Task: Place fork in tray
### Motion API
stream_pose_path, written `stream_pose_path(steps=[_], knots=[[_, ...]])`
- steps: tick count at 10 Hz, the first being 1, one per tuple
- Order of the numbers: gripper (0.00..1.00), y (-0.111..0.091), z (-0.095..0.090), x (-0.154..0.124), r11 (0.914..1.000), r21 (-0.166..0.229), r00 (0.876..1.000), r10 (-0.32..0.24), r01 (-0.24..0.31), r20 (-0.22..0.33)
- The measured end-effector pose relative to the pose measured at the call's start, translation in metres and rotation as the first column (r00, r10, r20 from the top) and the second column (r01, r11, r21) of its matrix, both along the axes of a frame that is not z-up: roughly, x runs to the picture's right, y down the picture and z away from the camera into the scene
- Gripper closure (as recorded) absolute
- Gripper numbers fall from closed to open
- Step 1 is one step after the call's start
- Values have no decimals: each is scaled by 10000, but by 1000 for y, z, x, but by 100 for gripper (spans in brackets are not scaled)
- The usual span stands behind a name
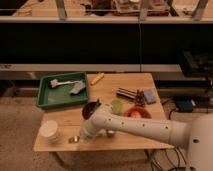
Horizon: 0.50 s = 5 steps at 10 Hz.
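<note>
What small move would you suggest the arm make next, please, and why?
Probably a slight drop of the end effector onto the small shiny piece beside it, seemingly the fork, to grip it. It lies at the front edge of the table, right of the white cup, while the green tray sits back-left.

Gripper [81,136] sits at the arm's [135,127] tip, fwd of the tray [45,102] near the counter's [65,120] front edge; you can't read its shape. The tiny shiny bit there is prob. the fork [74,139], too small to confirm, and contact w/ gripper is unclear. Arm hides pt of the dark bowl [90,106] off tray's near corner. Robot body [202,145] is cut off at the picture's btm edge.
</note>
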<state>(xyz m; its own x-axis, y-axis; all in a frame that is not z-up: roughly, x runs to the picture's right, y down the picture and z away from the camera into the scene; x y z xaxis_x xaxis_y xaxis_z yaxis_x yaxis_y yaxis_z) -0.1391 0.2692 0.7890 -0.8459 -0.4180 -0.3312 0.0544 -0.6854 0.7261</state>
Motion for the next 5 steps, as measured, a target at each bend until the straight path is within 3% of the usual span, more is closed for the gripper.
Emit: stream_pose_path(steps=[2, 5], knots=[[47, 0, 2, 5, 9999, -22, 9999, 160, -160, -53], [47, 1, 2, 6, 9997, 199, 9994, 154, -160, 322]])
